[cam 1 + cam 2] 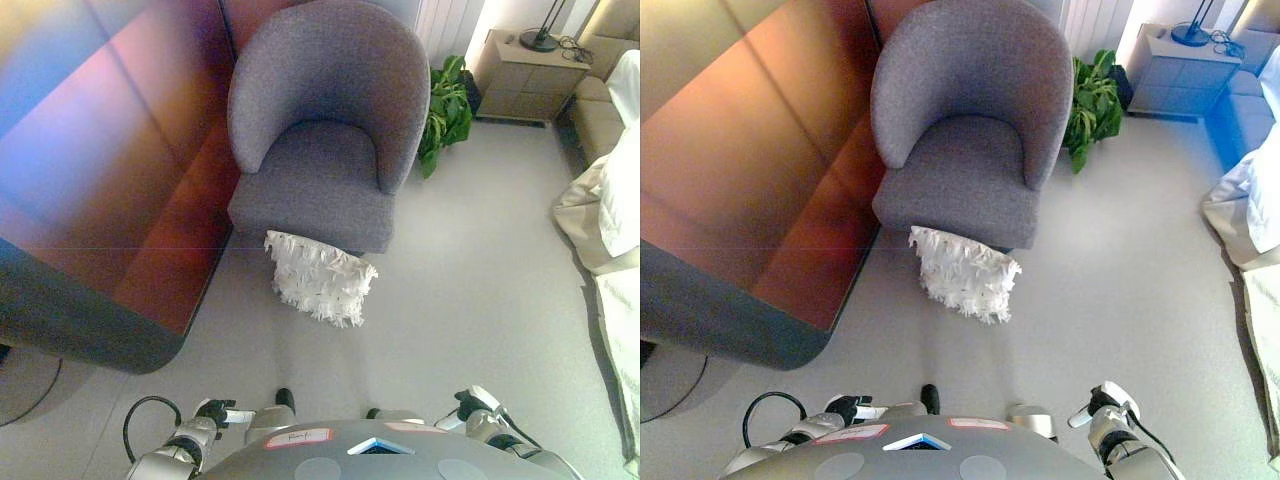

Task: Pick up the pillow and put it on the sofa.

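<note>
I see the white fringed pillow [320, 278] on the floor, leaning against the grey sofa's [322, 130] front; both robot hands, left [212, 413] and right [478, 405], hang low, finger state unclear; I'd approach, then clasp both sides.

The bed [612, 190] is cut off by the right edge. Low in the frame, the left hand [212, 412] and right hand [472, 404] are too small to read. The lamp [543, 30] is cropped at the top right.

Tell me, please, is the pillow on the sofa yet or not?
Not yet. The white pillow lies on the floor, leaning against the grey sofa's front edge; its seat is bare.
</note>
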Available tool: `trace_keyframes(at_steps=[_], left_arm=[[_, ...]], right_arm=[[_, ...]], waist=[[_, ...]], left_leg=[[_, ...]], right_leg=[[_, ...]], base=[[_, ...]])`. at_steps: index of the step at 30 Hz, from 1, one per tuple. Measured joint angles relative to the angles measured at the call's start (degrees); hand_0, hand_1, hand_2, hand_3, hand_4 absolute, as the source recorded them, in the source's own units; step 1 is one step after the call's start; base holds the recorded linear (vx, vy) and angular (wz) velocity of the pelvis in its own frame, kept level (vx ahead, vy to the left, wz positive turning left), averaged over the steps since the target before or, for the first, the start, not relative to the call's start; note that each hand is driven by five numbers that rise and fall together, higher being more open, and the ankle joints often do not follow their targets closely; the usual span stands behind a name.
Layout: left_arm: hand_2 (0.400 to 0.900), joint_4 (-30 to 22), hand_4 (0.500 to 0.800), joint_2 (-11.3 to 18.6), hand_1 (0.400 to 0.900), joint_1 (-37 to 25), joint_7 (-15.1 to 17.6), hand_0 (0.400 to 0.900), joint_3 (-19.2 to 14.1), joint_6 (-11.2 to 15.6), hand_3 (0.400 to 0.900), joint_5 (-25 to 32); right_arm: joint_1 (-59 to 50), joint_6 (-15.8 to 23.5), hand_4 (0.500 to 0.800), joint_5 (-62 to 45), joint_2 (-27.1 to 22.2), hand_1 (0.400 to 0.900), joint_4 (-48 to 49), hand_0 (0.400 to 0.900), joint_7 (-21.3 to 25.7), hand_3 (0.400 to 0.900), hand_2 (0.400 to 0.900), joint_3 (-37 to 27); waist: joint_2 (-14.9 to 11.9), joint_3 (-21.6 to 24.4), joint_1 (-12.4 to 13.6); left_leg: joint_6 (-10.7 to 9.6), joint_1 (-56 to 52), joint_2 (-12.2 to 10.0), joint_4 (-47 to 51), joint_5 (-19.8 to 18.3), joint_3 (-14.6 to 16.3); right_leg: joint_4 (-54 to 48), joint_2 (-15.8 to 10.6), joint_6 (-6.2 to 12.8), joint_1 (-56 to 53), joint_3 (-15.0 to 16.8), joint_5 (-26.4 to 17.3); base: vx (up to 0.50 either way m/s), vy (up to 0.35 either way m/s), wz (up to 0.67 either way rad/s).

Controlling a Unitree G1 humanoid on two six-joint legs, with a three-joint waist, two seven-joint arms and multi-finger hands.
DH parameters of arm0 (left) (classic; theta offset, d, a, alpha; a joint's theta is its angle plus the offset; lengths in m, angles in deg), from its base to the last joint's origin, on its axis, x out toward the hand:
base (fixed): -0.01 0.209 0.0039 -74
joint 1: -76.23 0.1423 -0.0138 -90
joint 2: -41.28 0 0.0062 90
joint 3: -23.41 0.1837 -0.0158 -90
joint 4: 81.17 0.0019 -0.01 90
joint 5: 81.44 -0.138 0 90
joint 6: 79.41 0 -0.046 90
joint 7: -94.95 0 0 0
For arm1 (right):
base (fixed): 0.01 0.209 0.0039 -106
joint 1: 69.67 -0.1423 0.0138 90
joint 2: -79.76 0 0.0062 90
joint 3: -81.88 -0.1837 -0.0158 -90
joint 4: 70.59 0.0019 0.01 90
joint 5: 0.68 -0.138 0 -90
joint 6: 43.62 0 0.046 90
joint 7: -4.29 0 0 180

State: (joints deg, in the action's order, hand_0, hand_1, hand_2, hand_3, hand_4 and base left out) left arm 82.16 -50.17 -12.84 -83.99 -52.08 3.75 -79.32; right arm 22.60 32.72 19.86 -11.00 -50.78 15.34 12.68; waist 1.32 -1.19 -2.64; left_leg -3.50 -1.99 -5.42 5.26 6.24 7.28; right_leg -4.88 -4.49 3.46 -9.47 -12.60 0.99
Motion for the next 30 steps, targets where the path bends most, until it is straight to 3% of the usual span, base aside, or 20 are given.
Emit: trace_keyframes(at_steps=[16,30], left_arm=[[0.900,-0.14,0.800,-0.05,0.900,-0.36,-1.19,0.900,0.30,-1.18,0.900,0.99],[0.900,-0.22,0.800,-0.84,0.900,-0.39,-1.54,0.900,0.31,-1.24,0.900,0.98]], right_arm=[[0.13,-1.25,0.800,-2.52,0.09,0.900,0.00,0.900,-0.57,0.900,0.900,0.14],[-0.04,-2.01,0.800,-7.51,0.07,0.900,-0.01,0.900,-0.27,0.900,0.900,-0.77]], waist=[[0.27,0.18,0.02],[2.25,-1.04,-0.10]], left_leg=[[-0.22,0.89,0.01,-0.01,0.28,-0.58],[-0.24,1.47,-0.21,-0.56,0.45,-0.89]], right_leg=[[-0.01,0.09,0.01,0.35,-0.33,0.00],[-0.02,0.56,-0.04,0.68,0.12,0.25]], base=[[0.01,-0.018,0.06],[0.02,-0.074,-0.02]])
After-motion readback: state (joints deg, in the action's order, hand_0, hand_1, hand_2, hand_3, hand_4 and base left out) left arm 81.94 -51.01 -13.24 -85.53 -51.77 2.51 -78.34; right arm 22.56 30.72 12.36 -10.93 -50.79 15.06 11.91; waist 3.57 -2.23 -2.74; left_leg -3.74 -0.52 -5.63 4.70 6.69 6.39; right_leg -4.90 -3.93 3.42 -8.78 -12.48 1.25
